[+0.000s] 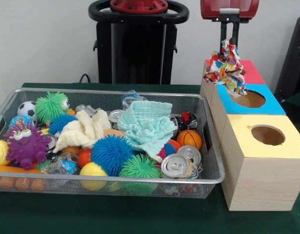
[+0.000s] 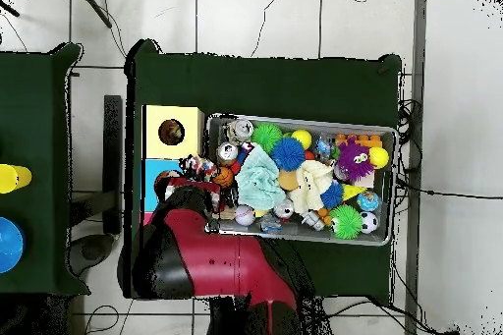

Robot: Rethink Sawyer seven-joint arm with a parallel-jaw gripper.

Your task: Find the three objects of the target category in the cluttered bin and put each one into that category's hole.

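Near left, a wire bin (image 1: 208, 146) is packed with balls, cans and two soft cloths (image 1: 149, 124). Right, three wooden boxes (image 1: 259, 170) recede. Farthest, a limp, light patchwork cloth (image 1: 226, 66) is held pinched at its top by the gripper (image 1: 230, 43), beside the blue-topped hole (image 1: 248, 99); ample clearance is judged overhead.

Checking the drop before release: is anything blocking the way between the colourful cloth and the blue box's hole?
Nothing visible does. The colourful cloth hangs from the pincer to the left of the blue box's hole, and the opening beside it shows clear.
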